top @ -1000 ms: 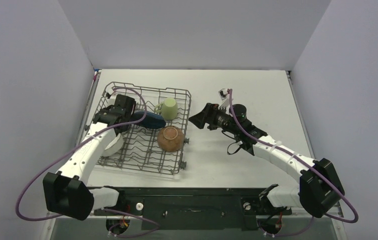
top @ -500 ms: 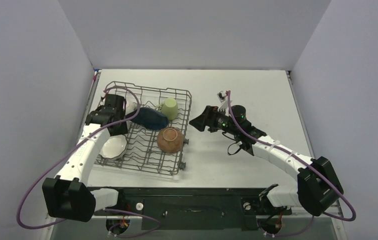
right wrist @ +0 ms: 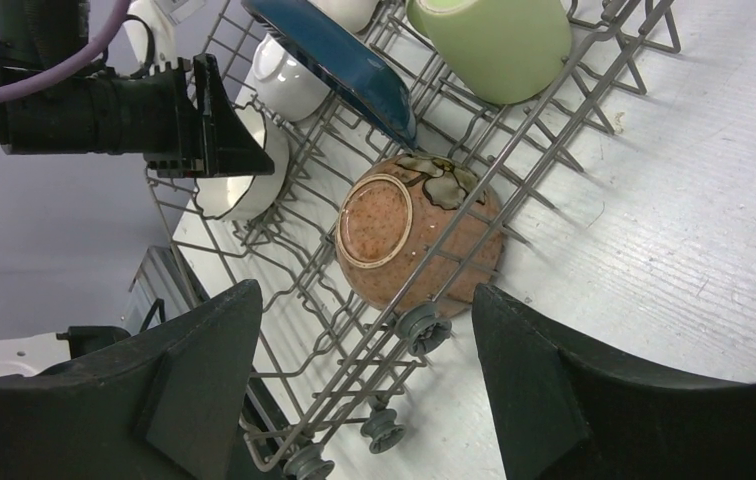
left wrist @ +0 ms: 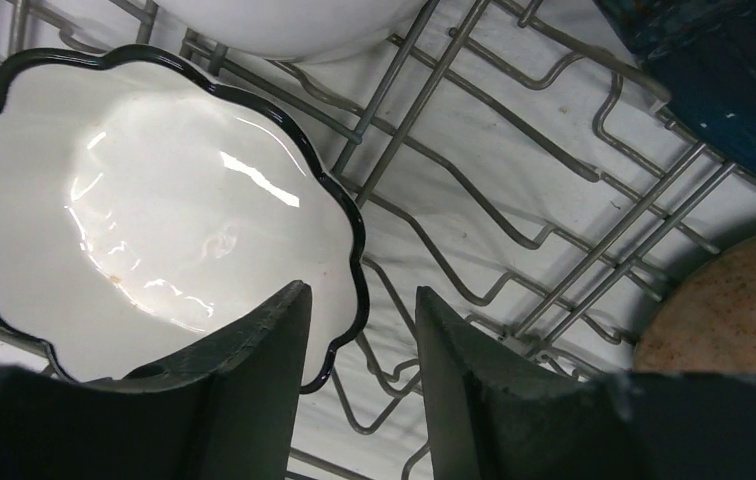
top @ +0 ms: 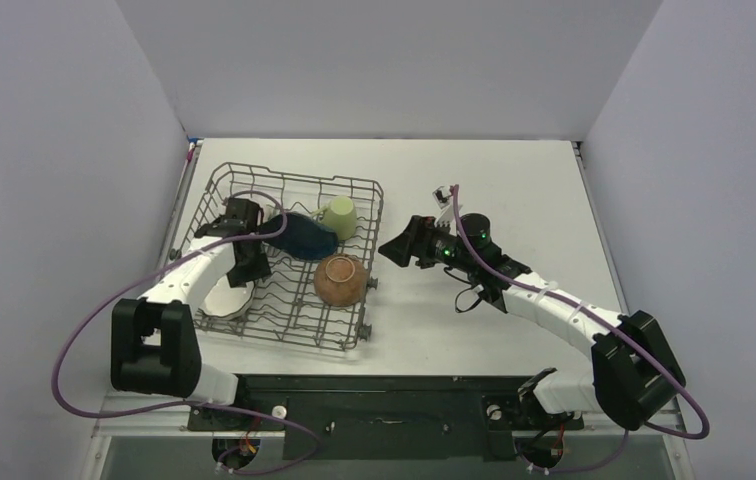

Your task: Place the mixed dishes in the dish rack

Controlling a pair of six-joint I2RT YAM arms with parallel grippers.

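- Dish rack (top: 299, 175), near-left corner: the left gripper (left wrist: 359, 300) hangs just above the wires, its jaws parted by a narrow gap and holding nothing.
- Beneath one finger lies the scalloped bowl (left wrist: 154, 220), tilted on the tines with its hollow facing up. Its dark rim passes close to that fingertip, and whether they touch cannot be told.
- Just beyond it sits the white bowl (left wrist: 284, 18). The blue dish (right wrist: 339, 60) leans on edge mid-rack, and the green mug (right wrist: 494, 35) lies at the far side. The brown bowl (right wrist: 419, 240) rests inverted, foot ring showing, near the right wall.
- Outside the rack, the right gripper (right wrist: 364, 295) hovers over the table (top: 494, 180), its jaws wide and empty.
- Step in hand, as judged: lowering the left gripper to grip the seated scalloped bowl by its rim. This is best done by lowering the fingers astride the rim before closing them, so that neither finger hooks the rim or a tine and tips the bowl.
- Six pieces show in the rack, so loading appears nearly complete.
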